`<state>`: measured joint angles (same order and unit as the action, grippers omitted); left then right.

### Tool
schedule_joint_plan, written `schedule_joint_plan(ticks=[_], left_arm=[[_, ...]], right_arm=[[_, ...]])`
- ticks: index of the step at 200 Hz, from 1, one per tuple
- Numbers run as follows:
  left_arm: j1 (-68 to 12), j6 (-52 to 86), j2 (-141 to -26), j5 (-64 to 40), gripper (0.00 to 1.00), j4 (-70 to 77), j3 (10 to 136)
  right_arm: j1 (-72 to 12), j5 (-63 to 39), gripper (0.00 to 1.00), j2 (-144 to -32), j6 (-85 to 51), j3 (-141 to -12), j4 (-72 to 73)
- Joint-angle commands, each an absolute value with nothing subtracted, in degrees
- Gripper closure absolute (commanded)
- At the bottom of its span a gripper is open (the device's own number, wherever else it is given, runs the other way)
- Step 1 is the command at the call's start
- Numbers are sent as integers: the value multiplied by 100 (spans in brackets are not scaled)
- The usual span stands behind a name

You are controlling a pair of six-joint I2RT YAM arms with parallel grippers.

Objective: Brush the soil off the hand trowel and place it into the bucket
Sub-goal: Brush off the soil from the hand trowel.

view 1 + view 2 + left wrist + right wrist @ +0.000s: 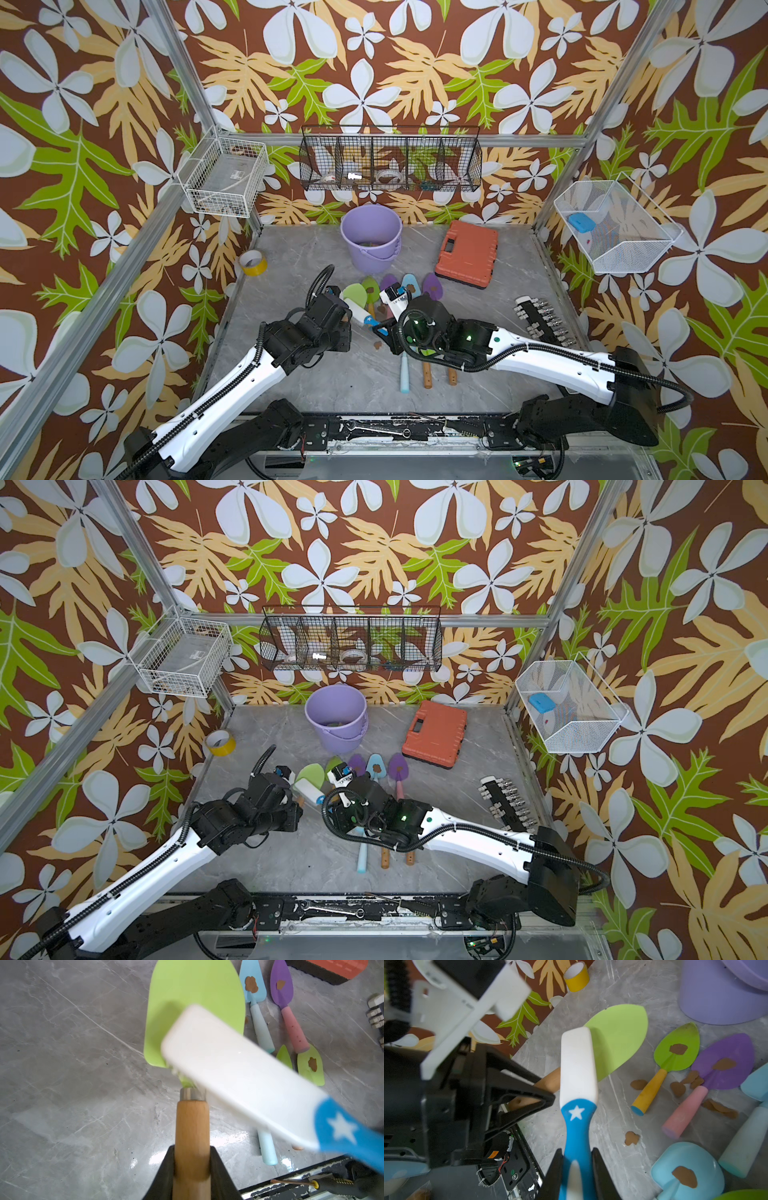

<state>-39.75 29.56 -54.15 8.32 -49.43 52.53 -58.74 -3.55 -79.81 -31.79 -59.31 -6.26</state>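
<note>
My left gripper (192,1153) is shut on the wooden handle of a hand trowel with a broad light-green blade (187,991), held well above the table. The part of the blade that shows is plain green. My right gripper (577,1155) is shut on the blue handle of a brush (578,1064). Its white head lies across the blade's neck end (228,1064). Brown soil blobs lie on the table (632,1138) and on other small trowels (678,1049). The lavender bucket (371,237) stands behind them, upright in both top views (336,717).
Several small trowels (409,286) lie in front of the bucket, under and beside my right arm. An orange tool case (467,253) sits at the back right, a yellow tape roll (252,262) at the left edge, and a socket rail (540,320) at the right.
</note>
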Motion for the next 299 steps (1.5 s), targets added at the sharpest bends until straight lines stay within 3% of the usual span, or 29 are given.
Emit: schedule_joint_plan(ticks=[1,28,85,151,208,299], left_arm=[[-4061,2922,-5398,722,100,-4829,5307],[-4067,2934,-5391,756,100,-4905,5308],[-4068,2944,-5467,791,100,-4861,5430],[-4052,2804,-5706,1242,100,-4729,5910],[-3279,2302,-6647,1349,100,-4222,6979],[-2979,1845,-8210,1358,100,-3971,8699]], right_arm=[[-5436,-388,100,-7977,-2994,-5879,-467],[-5247,-607,100,-7844,-2843,-6138,-545],[-5726,-1214,100,-7941,-2892,-5835,-369],[-4225,-899,100,-7593,-3015,-5479,-292],[-4166,-405,100,-6924,-3257,-5182,-165],[-4156,-429,100,-6705,-3302,-5052,-149]])
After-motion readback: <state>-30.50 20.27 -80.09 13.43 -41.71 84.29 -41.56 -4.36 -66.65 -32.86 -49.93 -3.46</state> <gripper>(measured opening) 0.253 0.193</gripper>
